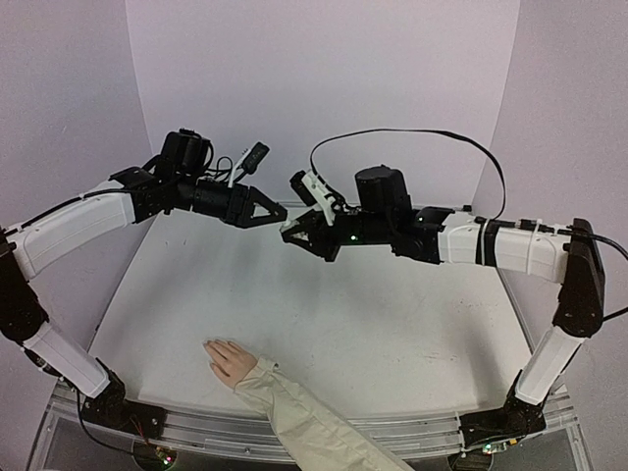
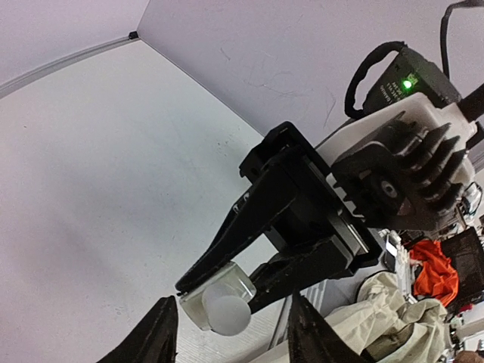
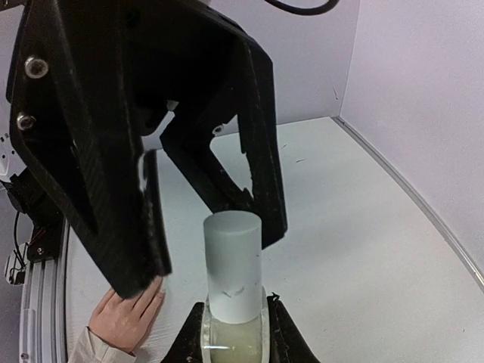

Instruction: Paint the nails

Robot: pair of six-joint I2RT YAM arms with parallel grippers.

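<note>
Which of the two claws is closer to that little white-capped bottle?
Right. The right gripper is shut on the bottle, gripping its clear body and holding it in the air. The left gripper stands open facing it, straddling the white cap; contact unclear.

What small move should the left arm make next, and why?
Probably close the left hand on the white cap. The right hand grips the bottle, and the left fingers stand open on either side of the cap.

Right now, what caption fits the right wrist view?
The right gripper clamps a bottle; the open left gripper straddles its white cap.
</note>
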